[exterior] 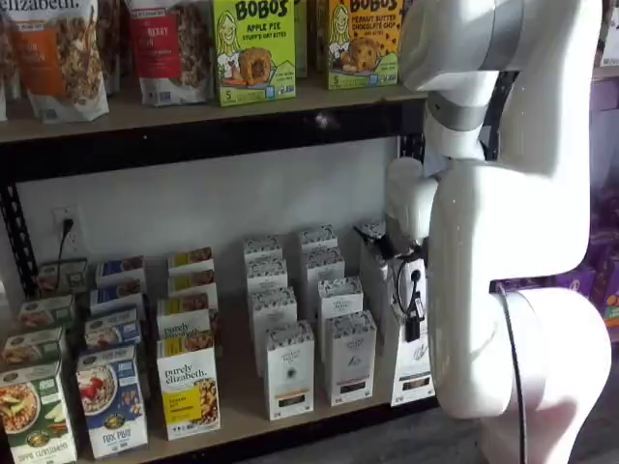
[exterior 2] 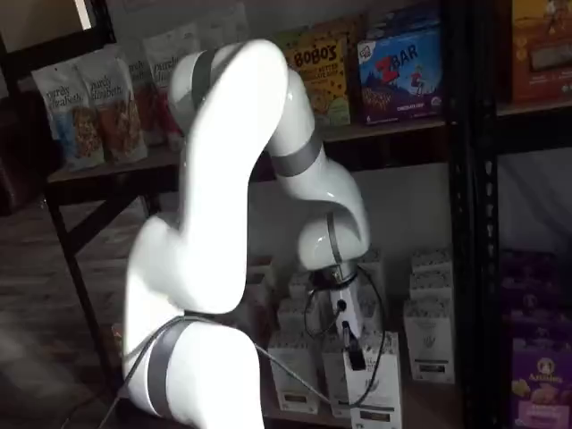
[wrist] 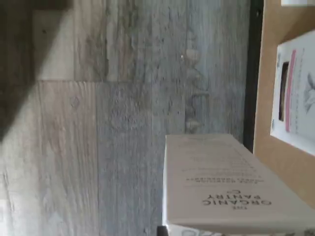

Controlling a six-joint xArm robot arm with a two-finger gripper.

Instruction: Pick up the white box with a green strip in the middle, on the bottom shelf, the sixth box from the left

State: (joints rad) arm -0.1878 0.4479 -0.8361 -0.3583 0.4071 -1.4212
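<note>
We have the gripper (exterior 2: pixel 356 356) clamped on the white box (exterior 2: pixel 380 384), held at the bottom shelf (exterior: pixel 319 411) front edge. The lift-out seems underway; next we should draw it clear of neighbouring cartons.

The bottom shelf (exterior: pixel 242 425) carries rows of upright cartons (exterior: pixel 288 369); its right end seems hidden.

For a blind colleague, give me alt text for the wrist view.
A white box printed "The Organic Pantry" hangs close to the camera over grey wood-plank flooring. Beyond it lie the pale bottom shelf, edged in black, and a pink-striped white carton.
</note>
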